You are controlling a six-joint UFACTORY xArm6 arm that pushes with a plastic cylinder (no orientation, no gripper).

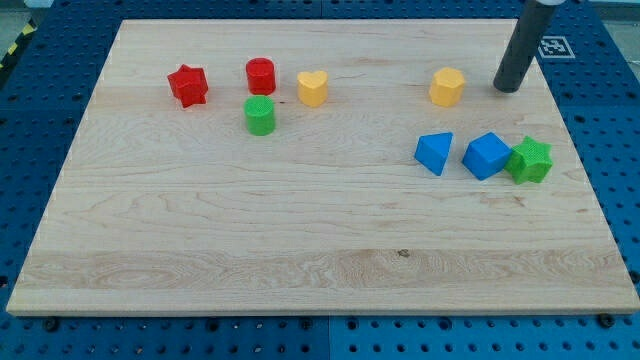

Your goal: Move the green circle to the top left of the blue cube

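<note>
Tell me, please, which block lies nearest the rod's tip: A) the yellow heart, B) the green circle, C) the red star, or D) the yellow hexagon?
D: my tip stands just to the view's right of the yellow hexagon, while the green circle sits far off toward the view's left.

The rod is cut off by the view's top; the desk's bottom corners are cropped.

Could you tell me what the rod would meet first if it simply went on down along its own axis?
My tip already seems to rest on the wooden board, so it would meet only that. The nearest block, the yellow hexagon, sits apart at the view's left.
</note>
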